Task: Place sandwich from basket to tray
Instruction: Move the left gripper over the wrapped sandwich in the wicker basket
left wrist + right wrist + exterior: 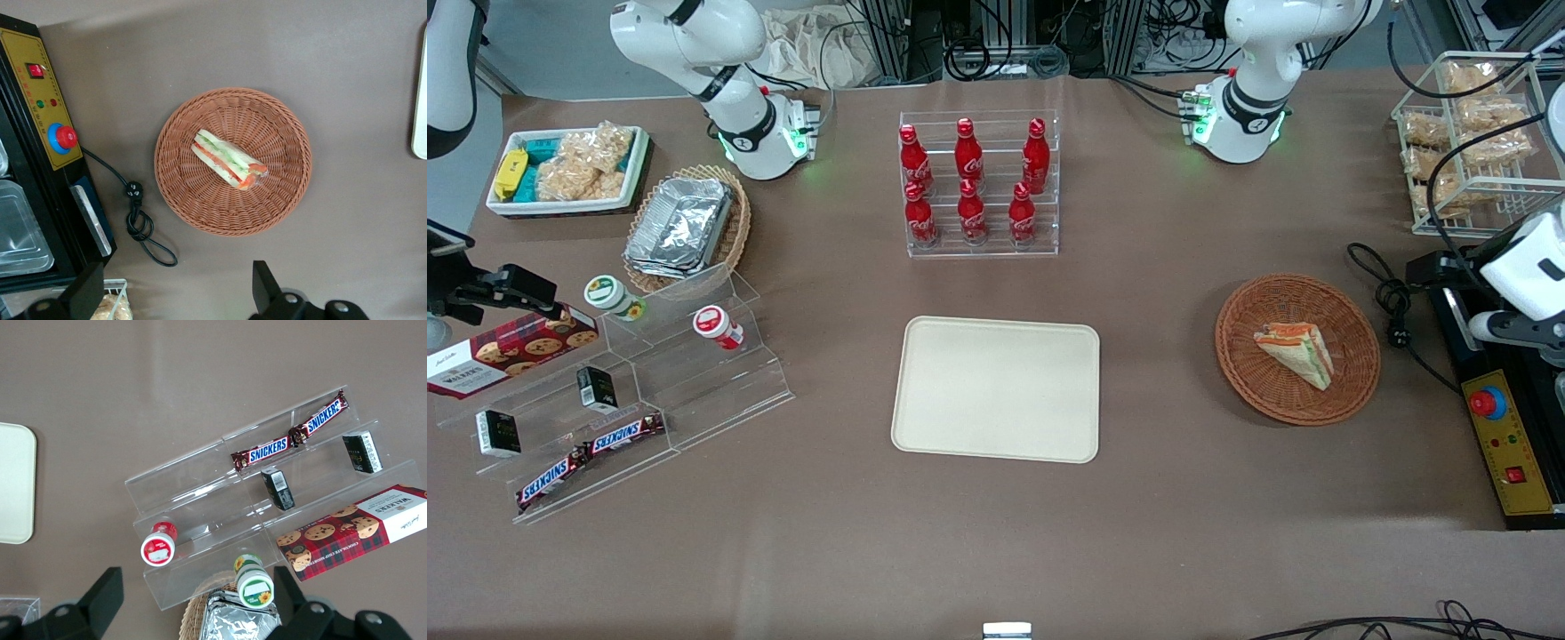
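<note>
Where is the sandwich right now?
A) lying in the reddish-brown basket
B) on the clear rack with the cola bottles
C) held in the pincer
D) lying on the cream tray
A: the sandwich lies in the basket, while the tray holds nothing and the open pincer hangs above the table beside the basket, touching nothing.

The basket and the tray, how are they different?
The basket is round, reddish-brown and woven; the tray is a smooth cream rectangle with rounded corners. The basket holds the sandwich; the tray has nothing on it. The basket lies toward the working arm's end of the table, the tray near the middle. Both are shallow and sit flat on the brown table. The gripper hangs open above the table beside the basket, holding nothing.
</note>
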`<state>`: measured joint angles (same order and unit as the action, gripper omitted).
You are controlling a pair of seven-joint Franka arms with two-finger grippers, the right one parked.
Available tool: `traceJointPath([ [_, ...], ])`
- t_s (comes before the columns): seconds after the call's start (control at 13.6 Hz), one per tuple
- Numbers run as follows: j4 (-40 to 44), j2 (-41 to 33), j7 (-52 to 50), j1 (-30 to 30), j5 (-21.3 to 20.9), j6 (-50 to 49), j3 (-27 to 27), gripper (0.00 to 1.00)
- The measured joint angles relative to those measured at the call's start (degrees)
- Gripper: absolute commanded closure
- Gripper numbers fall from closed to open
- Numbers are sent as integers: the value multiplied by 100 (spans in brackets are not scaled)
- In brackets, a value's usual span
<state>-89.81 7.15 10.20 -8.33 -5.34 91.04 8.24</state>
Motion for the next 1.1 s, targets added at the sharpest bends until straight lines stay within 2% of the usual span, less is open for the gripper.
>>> traceJointPath([
  [0.44, 4, 161, -687, 103, -1, -74, 119, 0],
  [0.66, 2, 380, -2397, 225, 8, -74, 124, 0],
  [1.1, -556, 548, -4457, 17, 257, 359, -85, 0],
])
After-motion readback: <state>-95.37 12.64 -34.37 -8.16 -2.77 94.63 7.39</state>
